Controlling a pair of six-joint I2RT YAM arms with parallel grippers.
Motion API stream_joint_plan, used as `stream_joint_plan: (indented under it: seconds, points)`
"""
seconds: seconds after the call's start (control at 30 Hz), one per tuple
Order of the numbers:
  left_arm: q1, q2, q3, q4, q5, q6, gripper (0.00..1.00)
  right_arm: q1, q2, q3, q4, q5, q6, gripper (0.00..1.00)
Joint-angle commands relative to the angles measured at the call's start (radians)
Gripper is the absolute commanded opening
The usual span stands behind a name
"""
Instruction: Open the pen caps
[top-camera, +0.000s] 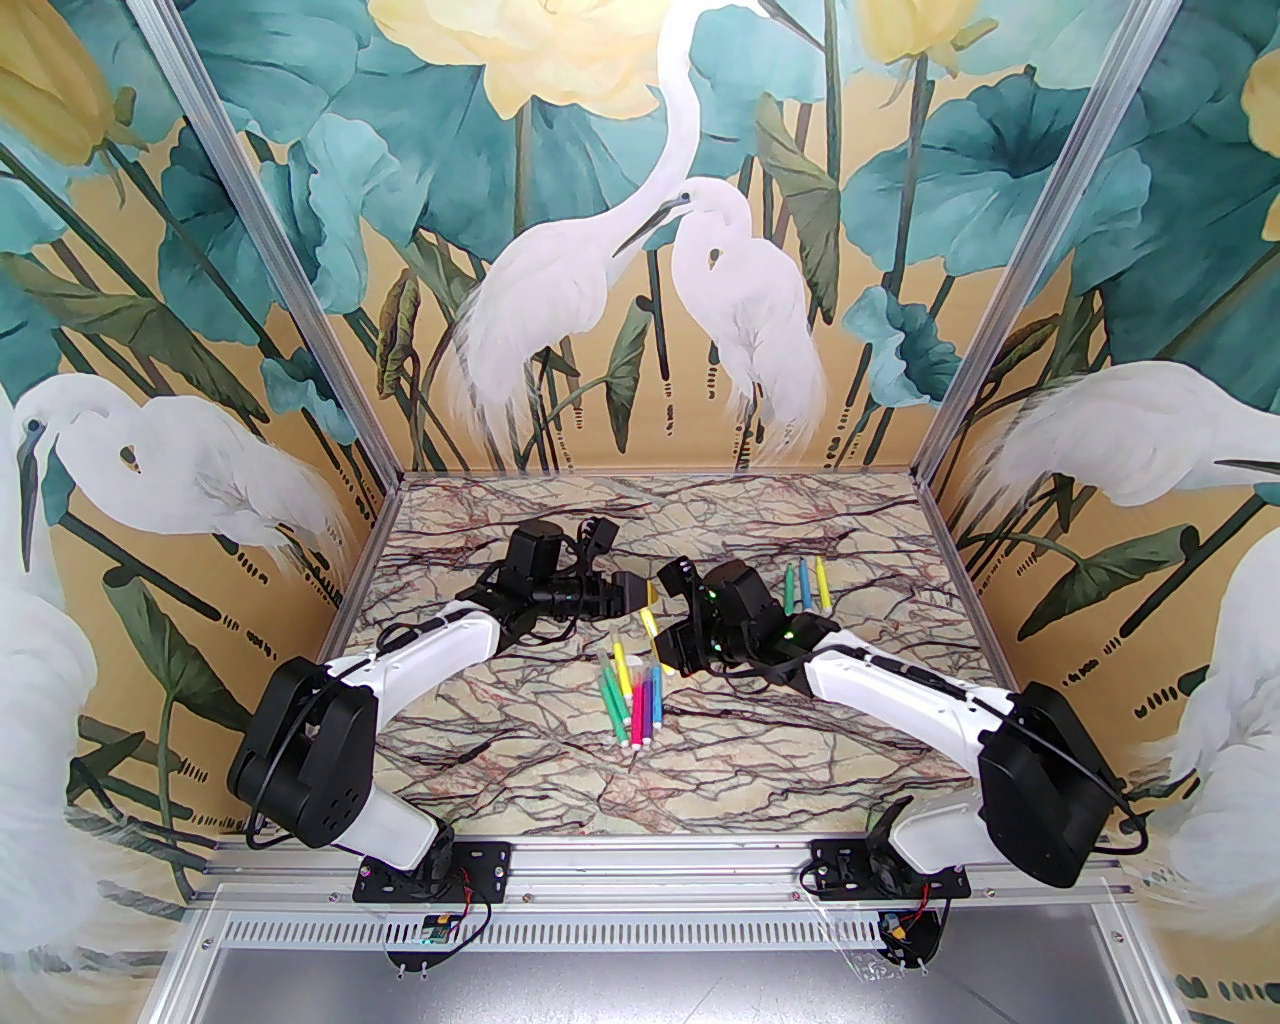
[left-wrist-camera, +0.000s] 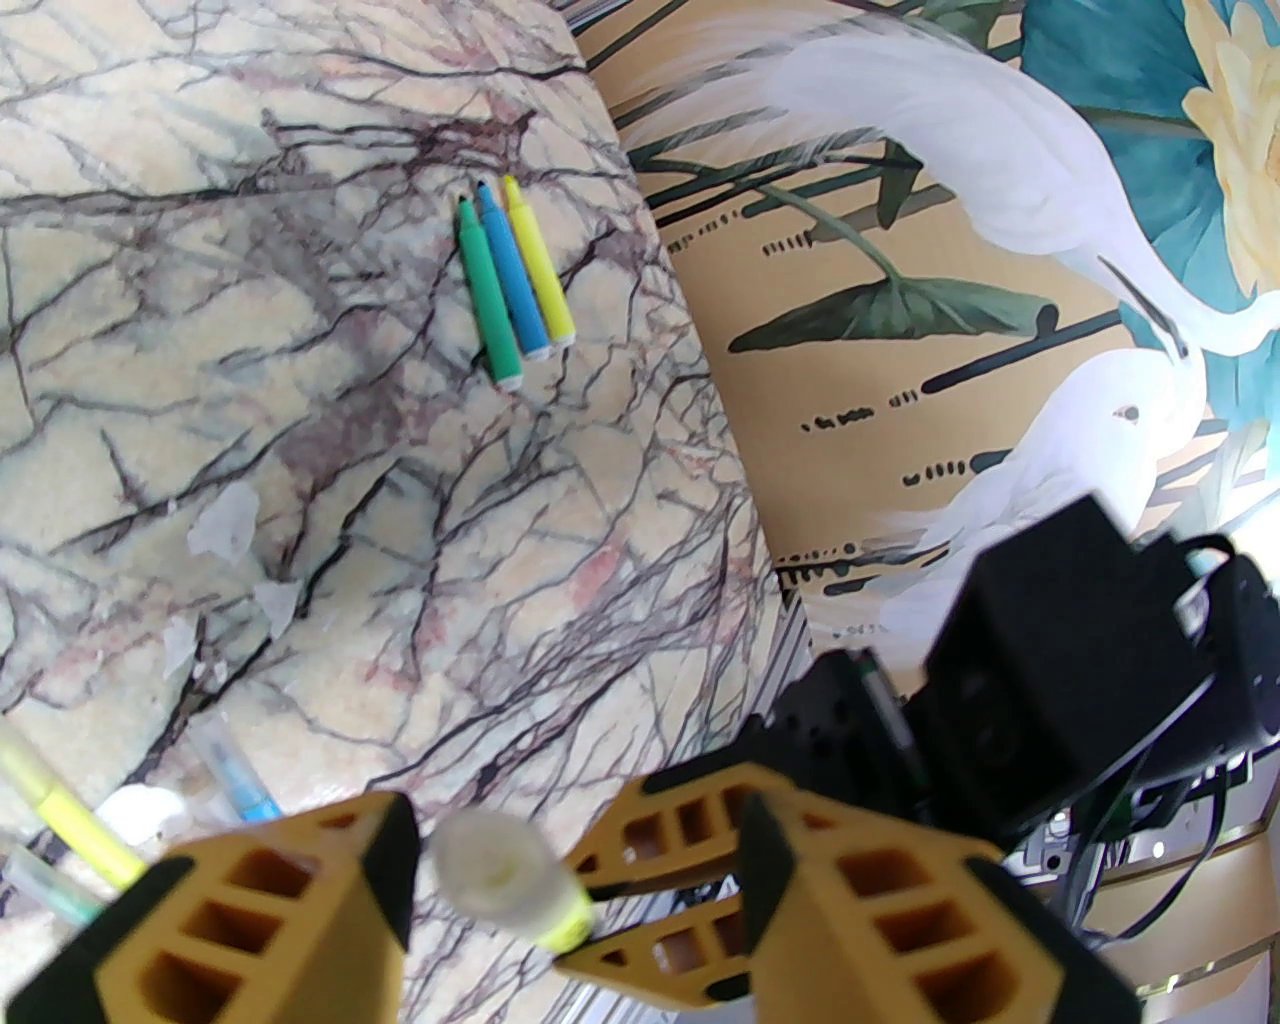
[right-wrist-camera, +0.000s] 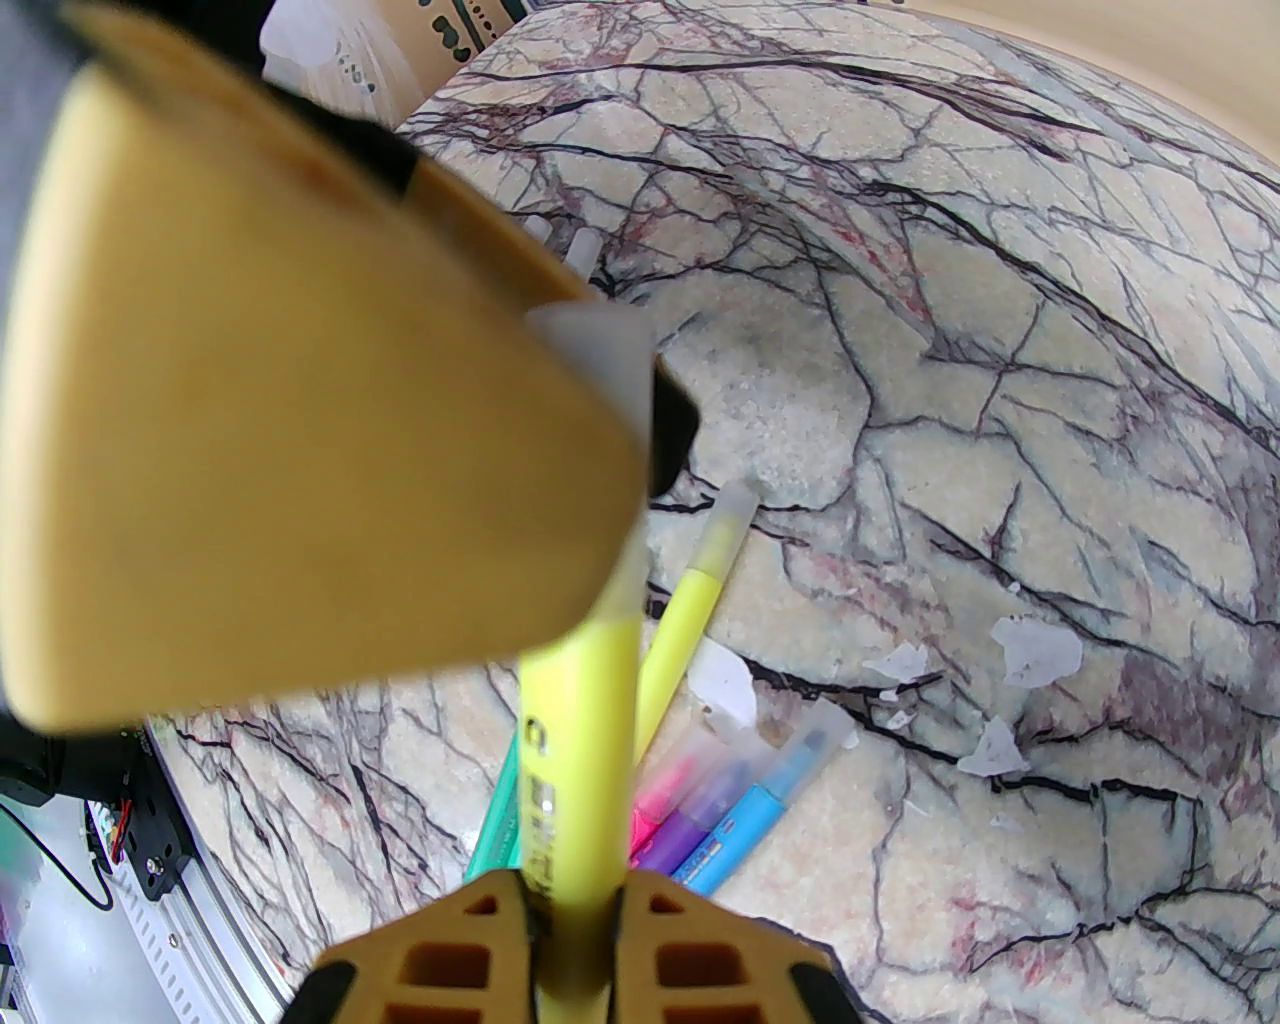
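Observation:
My right gripper (right-wrist-camera: 575, 930) is shut on the barrel of a yellow pen (right-wrist-camera: 580, 740), held above the marble table (top-camera: 800, 760). Its whitish pen cap (left-wrist-camera: 490, 865) points at my left gripper (left-wrist-camera: 578, 850), which is open, its jaws standing either side of the cap. In the right wrist view one left finger (right-wrist-camera: 300, 400) covers most of the cap (right-wrist-camera: 600, 345). In the top view both grippers meet mid-table, left (top-camera: 640, 592) and right (top-camera: 655, 625). Below them lies a pile of capped pens (top-camera: 630, 700), green, yellow, pink, purple and blue.
Three uncapped pens (top-camera: 805, 585), green, blue and yellow, lie side by side at the back right, also in the left wrist view (left-wrist-camera: 510, 280). Whitish flecks (right-wrist-camera: 1035, 645) dot the tabletop. Painted walls (top-camera: 1100, 450) enclose three sides; a metal rail (top-camera: 650, 855) runs along the near edge.

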Motion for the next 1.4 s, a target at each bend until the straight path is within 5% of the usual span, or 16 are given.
stream_joint_plan:
  seconds: [0.0,0.3,0.6,0.77,0.9,1.1,1.37]
  points:
    - [-0.007,0.013,0.023,0.006,0.013,-0.006,0.52,0.002,-0.017,-0.008,0.023,-0.014,-0.011,0.00]
    - [-0.009,0.027,0.022,0.011,0.028,-0.017,0.41,0.002,-0.024,-0.015,0.035,0.004,-0.011,0.00]
    - [-0.014,0.041,0.030,0.015,0.040,-0.025,0.17,0.003,-0.035,-0.019,0.040,0.029,-0.008,0.00]
    - [-0.014,0.038,0.032,0.027,0.051,-0.037,0.04,0.002,-0.020,-0.017,0.055,0.049,-0.011,0.35]
    - [-0.015,0.033,0.035,0.026,0.064,-0.039,0.01,0.001,0.009,0.000,0.075,0.059,-0.009,0.42]
    - [-0.015,0.022,0.036,0.000,0.056,-0.025,0.00,-0.001,0.053,0.028,0.084,0.053,0.000,0.38]
    - [-0.015,0.008,0.056,-0.069,0.001,0.012,0.00,-0.001,0.032,0.018,0.068,0.059,-0.006,0.19]
